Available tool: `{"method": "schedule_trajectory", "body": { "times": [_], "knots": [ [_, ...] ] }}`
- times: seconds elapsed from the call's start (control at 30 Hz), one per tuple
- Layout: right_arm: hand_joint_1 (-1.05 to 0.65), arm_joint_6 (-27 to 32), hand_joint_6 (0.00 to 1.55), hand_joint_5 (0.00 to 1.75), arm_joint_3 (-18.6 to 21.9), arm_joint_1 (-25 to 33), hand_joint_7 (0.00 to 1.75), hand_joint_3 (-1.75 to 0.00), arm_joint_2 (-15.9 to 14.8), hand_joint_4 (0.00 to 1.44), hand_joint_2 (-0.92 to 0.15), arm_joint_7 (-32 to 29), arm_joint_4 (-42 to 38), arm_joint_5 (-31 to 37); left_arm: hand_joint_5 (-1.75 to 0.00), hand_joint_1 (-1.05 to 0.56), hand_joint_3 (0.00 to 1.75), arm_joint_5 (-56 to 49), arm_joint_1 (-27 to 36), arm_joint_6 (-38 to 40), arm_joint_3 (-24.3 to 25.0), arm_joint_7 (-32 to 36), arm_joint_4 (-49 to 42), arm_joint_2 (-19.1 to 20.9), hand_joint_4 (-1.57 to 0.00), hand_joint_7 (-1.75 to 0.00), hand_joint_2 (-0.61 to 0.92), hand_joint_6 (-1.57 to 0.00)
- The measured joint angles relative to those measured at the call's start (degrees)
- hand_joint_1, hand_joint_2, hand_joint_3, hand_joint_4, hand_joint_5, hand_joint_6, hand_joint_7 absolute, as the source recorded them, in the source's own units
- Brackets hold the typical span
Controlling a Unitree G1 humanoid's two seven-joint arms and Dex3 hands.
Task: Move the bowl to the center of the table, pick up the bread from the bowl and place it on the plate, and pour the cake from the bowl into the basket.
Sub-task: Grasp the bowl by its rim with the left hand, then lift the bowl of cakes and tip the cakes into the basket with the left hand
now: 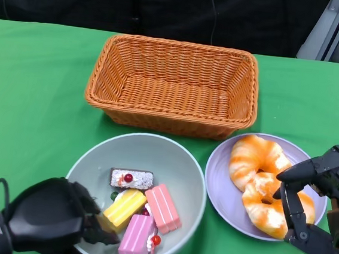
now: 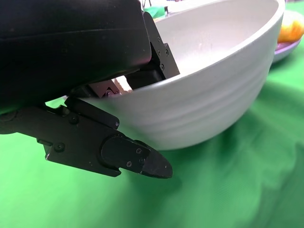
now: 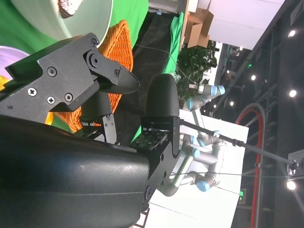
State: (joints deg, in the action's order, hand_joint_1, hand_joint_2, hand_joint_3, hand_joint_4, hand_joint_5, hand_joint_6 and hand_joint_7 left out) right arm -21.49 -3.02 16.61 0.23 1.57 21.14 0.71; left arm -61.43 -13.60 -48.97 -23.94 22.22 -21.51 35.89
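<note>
We see our left hand (image 1: 58,218) open around the near-left rim of the smooth, rounded grey-green bowl (image 1: 181,164), fingers hooked inside the wall and another finger (image 2: 128,159) under its curved outside. The bowl sits on the green cloth table (image 1: 34,102), just in front of the woven wicker basket (image 1: 174,82), a rectangular tub of orange cane. In the bowl lie blocky cake pieces (image 1: 143,211): pink, yellow and one dark slice with a red cherry. Beside it, the flat lilac plate (image 1: 220,192) carries two glossy orange-and-cream bread twists (image 1: 260,178). Our right hand (image 1: 315,204) hovers over the plate's right edge, fingers apart, holding nothing
</note>
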Motion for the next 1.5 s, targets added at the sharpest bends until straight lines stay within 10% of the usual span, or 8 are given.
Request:
{"method": "schedule_trajectory", "body": {
  "times": [0.33, 0.47, 0.57, 0.63, 1.03, 1.5],
  "knots": [
    [-0.05, 0.0, 0.63, 1.54, -0.1, 0.0, 1.29, -0.99, 0.2, 0.63, -0.56, 0.0, 0.0, 0.1, -0.16, -0.22, 0.01, 5.3, -4.7, -5.0, -2.7, 2.4, -10.8, -2.4, -1.23, -0.10, 0.91, -1.17],
    [-0.04, 0.0, 0.63, 1.55, -0.2, 0.1, 1.28, -0.99, 0.3, 0.63, -0.56, 0.0, 0.0, 0.1, -1.21, -0.18, 0.05, 7.3, -6.0, -7.6, -3.0, 2.9, -14.4, -3.1, -0.89, -0.10, 0.92, -1.27],
    [-0.04, 0.0, 0.63, 1.56, -0.3, 0.1, 1.28, -0.98, 0.3, 0.62, -0.57, 0.0, 0.0, 0.0, -1.51, -0.16, 0.09, 8.6, -6.3, -9.1, -3.0, 3.3, -15.5, -3.4, -0.78, -0.21, 0.92, -1.25],
    [-0.04, 0.0, 0.63, 1.56, -0.3, 0.1, 1.27, -0.96, 0.3, 0.62, -0.58, 0.1, 0.0, 0.0, -1.66, -0.18, 0.12, 8.8, -6.5, -9.9, -3.0, 3.8, -16.5, -3.4, -0.73, -0.78, 0.92, -0.97],
    [-0.05, 0.0, 0.64, 1.55, -0.3, 0.0, 1.28, -0.94, 0.3, 0.63, -0.57, 0.6, -0.4, -0.1, -1.63, -0.18, 0.32, 11.8, -6.9, -18.4, -2.4, 4.3, -19.0, -2.6, -0.76, -1.22, 0.88, -0.77],
    [-0.05, 0.0, 0.64, 1.55, -0.4, -1.2, 1.27, -0.91, 0.3, 0.62, -0.58, 0.6, -1.5, -0.1, -1.65, -0.20, 0.75, 33.2, -3.1, -24.7, 1.9, -8.1, -12.1, 3.7, -0.77, -1.16, 0.66, -0.80]
  ]
}}
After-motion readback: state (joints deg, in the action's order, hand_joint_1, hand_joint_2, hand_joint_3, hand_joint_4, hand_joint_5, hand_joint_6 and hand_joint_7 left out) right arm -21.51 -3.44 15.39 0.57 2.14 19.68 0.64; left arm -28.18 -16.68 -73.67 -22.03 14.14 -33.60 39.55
